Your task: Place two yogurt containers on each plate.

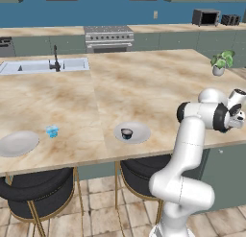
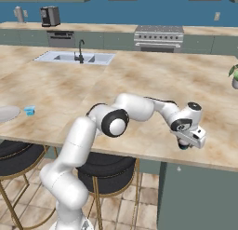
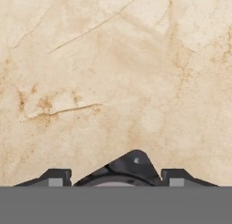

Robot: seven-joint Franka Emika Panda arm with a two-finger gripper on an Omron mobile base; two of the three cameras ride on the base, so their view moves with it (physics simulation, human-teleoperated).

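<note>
Gripper [image 3: 113,180] sits low over the marble counter [image 2: 153,80] near its front right edge, fingertips either side of a dark yogurt cup [image 3: 129,166], mostly cut off at frame bottom; can't tell if it's actually clamped. Another dark cup [image 1: 127,133] sits on the near plate [image 1: 140,133]. Light blue cup [image 1: 52,131] on the counter beside the left plate [image 1: 18,143], which the frame edge crops.
</note>
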